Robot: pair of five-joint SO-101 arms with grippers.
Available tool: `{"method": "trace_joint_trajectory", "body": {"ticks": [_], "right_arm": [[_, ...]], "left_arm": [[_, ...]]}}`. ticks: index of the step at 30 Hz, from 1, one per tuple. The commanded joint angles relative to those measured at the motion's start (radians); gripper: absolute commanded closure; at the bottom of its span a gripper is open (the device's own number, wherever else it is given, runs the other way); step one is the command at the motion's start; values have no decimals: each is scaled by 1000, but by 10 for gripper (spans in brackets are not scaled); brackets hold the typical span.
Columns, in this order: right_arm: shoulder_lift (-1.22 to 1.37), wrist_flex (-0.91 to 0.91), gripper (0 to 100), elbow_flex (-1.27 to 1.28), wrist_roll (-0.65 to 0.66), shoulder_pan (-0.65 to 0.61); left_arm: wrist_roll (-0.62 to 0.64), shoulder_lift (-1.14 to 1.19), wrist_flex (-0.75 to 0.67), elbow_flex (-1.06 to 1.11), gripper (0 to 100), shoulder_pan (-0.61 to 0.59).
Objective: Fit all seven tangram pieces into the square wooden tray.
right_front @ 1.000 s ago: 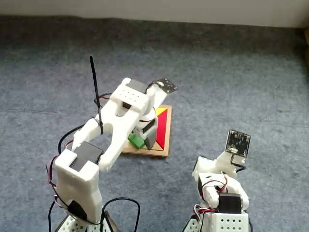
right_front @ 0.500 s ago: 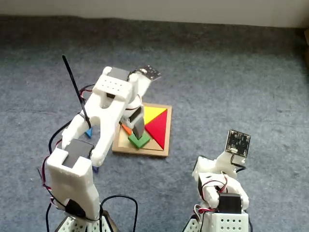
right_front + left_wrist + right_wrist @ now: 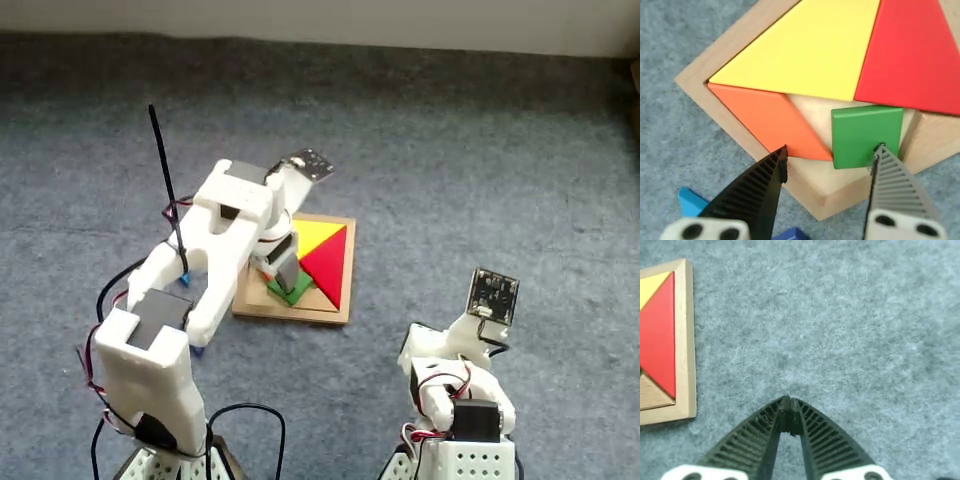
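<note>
The square wooden tray (image 3: 343, 312) (image 3: 695, 76) lies under my left arm. In it are a yellow triangle (image 3: 805, 50) (image 3: 316, 236), a red triangle (image 3: 910, 55) (image 3: 326, 266), an orange parallelogram (image 3: 770, 117) and a green square (image 3: 867, 135) (image 3: 291, 291). The green square lies by the orange piece on bare tray floor. My left gripper (image 3: 831, 149) (image 3: 284, 266) hangs open just above the tray, one fingertip over the orange piece, the other at the green square's edge. My right gripper (image 3: 788, 402) is shut and holds nothing, over carpet beside the tray's corner (image 3: 687, 340).
Two blue pieces (image 3: 690, 200) (image 3: 790, 234) lie on the grey carpet outside the tray, on the left arm's side. The right arm (image 3: 455, 385) is folded back near its base. Open carpet stretches to the right of and beyond the tray.
My left arm shifted a little left over the tray, uncovering the orange piece and green square, then came back a little over them. The right arm kept still.
</note>
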Motion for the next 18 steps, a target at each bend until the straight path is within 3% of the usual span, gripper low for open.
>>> {"method": "trace_joint_trajectory", "body": {"ticks": [1,18], "right_arm": [[-13,-18,995,143,9,13],[-13,-18,995,143,9,13]], "left_arm": [[-5,-48,-29,-1,730,47],[28,-101,12,-70,742,96]]}}
